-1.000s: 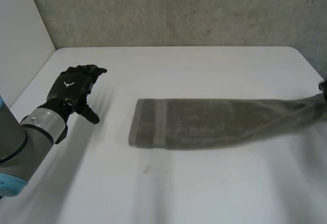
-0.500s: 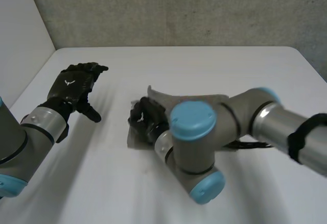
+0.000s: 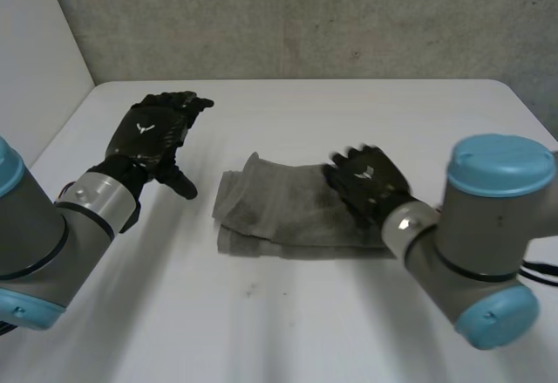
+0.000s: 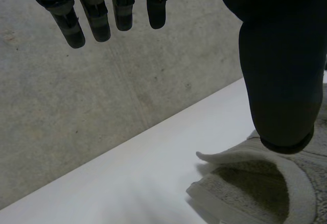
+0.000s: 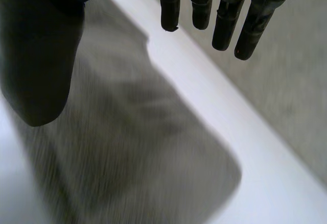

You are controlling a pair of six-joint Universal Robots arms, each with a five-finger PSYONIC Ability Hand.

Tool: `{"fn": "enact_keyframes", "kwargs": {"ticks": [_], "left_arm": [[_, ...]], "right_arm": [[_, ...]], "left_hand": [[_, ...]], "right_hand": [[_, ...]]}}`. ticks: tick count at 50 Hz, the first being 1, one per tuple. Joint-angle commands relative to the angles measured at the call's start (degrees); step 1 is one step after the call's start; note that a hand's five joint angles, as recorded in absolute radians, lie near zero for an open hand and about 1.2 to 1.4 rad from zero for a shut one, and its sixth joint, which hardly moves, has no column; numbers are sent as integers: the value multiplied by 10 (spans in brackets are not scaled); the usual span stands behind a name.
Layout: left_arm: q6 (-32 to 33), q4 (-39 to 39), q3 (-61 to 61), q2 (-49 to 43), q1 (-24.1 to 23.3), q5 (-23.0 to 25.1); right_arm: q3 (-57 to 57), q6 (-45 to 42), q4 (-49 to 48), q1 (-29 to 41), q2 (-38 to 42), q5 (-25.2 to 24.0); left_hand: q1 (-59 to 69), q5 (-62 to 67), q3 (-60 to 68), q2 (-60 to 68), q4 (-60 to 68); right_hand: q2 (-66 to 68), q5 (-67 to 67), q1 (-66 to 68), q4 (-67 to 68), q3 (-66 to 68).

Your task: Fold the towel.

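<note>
White bench [image 3: 288, 331] is carrying the grey terry towel [image 3: 279, 213], already doubled over. Right robot hand [image 3: 366, 182] is hovering above its folded end, left robot hand [image 3: 153, 134] alongside, both straight-fingered and empty. Next: likely folding the right end over to the left.

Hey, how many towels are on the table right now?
1: the towel lies doubled over on the table, the right hand open over its right end. None seems hidden.

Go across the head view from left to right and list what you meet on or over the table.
left arm → left hand → towel → right hand, over the towel's right end → right arm
</note>
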Motion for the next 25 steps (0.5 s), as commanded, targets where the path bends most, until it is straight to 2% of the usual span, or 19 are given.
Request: {"fn": "enact_keyframes", "kwargs": {"ticks": [1,2,4,5,6,7,8,9,10,12,16,17,18,20,21,23,24,25], "left_arm": [[1,0,-4,-1,-5,0],[1,0,-4,-1,-5,0],[1,-1,-5,2,-5,-1],[1,-1,-5,2,-5,-1],[0,-2,-5,4,-5,-1],[0,-2,-5,4,-5,-1],[0,-3,-5,5,-5,-1],[0,-3,-5,6,-5,-1],[0,-3,-5,6,-5,-1],[1,-3,-3,7,-6,-1],[0,-4,2,9,-8,-1],[0,-4,5,13,-10,-1],[0,-4,5,13,-10,-1],[-1,-5,14,21,-15,-3],[-1,-5,14,21,-15,-3],[-4,-5,18,24,-16,-4],[-4,-5,19,24,-16,-4],[-10,-5,23,25,-16,-4]], "right_arm": [[42,-17,9,-71,56,5],[42,-17,9,-71,56,5],[32,-46,15,-78,73,9],[32,-46,15,-78,73,10],[23,-66,21,-81,78,18],[23,-66,21,-81,78,18],[13,-87,24,-81,76,37],[2,-108,22,-76,71,58],[2,-108,22,-75,71,58],[-32,-144,17,-68,55,95],[-78,-175,10,-24,49,94],[-102,-190,6,17,56,84],[-103,-190,6,18,56,84],[-152,-233,1,91,94,46],[-152,-233,1,92,94,46],[-178,-299,1,143,132,-22],[-178,-300,1,143,132,-22],[-182,-335,1,162,149,-58]], "left_hand": [[2,-15,5,5,6],[2,-15,5,5,6],[2,-15,5,5,6],[2,-15,5,5,6],[2,-15,5,5,6],[2,-15,5,5,6],[2,-15,5,5,6],[2,-15,5,5,6],[2,-15,5,5,6],[2,-15,5,5,6],[2,-15,5,5,6],[2,-15,5,5,6],[2,-15,5,5,6],[2,-15,5,5,6],[2,-15,5,5,6],[2,-15,5,5,6],[2,-15,5,5,6],[2,-15,5,5,6]], "right_hand": [[194,197,197,184,194],[195,198,198,185,195],[304,306,307,293,303],[304,307,307,294,304],[416,419,419,405,415],[417,420,420,407,417],[597,600,600,586,596],[661,664,664,651,661],[662,665,665,652,662],[662,665,665,652,662],[662,665,665,652,662],[662,665,665,652,662],[662,665,665,652,662],[662,665,665,652,662],[662,665,665,652,662],[662,665,665,652,662],[662,665,665,652,662],[662,665,665,652,662]]}}
